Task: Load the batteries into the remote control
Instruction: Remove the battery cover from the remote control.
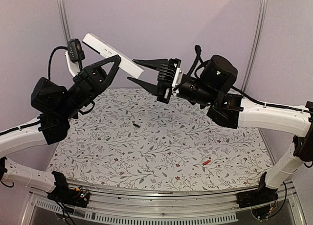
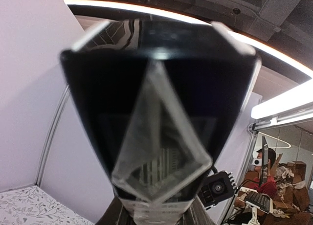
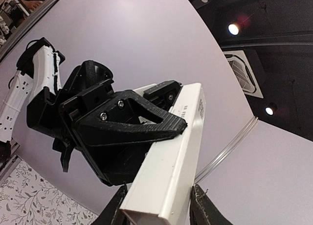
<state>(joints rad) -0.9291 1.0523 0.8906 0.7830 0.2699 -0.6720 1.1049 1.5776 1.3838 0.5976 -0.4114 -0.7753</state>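
The left fingers [image 1: 114, 58] are closed on the remote control [image 1: 103, 45] and hold it raised in the air, well above the bench [image 1: 171, 137]. In the top view the white bar slants from upper left to lower right, with the grip around its middle. The right wrist view shows 1 black, triangular left finger [image 3: 146, 120] lying across the bar's broad face, and the other finger behind it.

The right fingers [image 1: 131, 70] reach in from the other side, and the remote's lower right end sits between them. In the right wrist view, the 2 finger pads [image 3: 119, 208] stand just beside the bar's narrow sides at the bottom edge of the picture. I cannot tell whether they press on it or are a hair apart. Small dark print shows near the far end of the remote [image 3: 171, 171] in that view.

The 2 batteries lie on the flower-patterned bench, well apart from each other and from the remote. The black battery [image 1: 135, 123] is near the middle, below the raised remote. The red-orange battery [image 1: 207, 162] is closer to the near edge, on the right arm's side.

The left wrist view is filled by a dark, blurred shape, too close to read.
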